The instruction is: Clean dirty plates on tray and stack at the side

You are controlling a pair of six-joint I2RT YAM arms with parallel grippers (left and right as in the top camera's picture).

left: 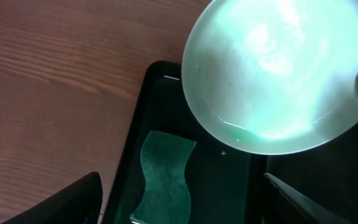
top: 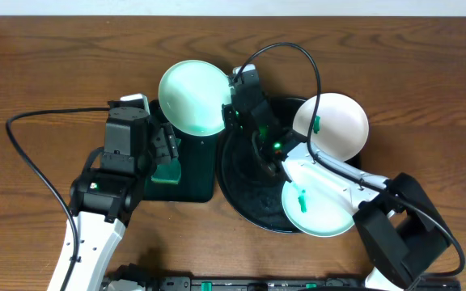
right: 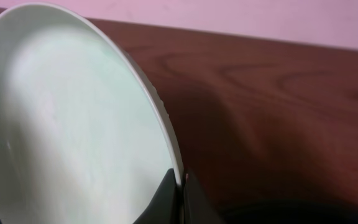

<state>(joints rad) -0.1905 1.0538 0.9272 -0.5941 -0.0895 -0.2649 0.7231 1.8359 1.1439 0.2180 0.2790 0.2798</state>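
My right gripper was clamped shut on the rim of 1 mint plate. I held it off the table over the far end of the small rectangular tray, hollow face up and a bit tilted. My left gripper hung wide open over the green sponge, holding nothing. The white plate and the second mint plate sat on the round black tray, with my right arm hiding part of the mint one. The left wrist view cut off the held plate's top edge
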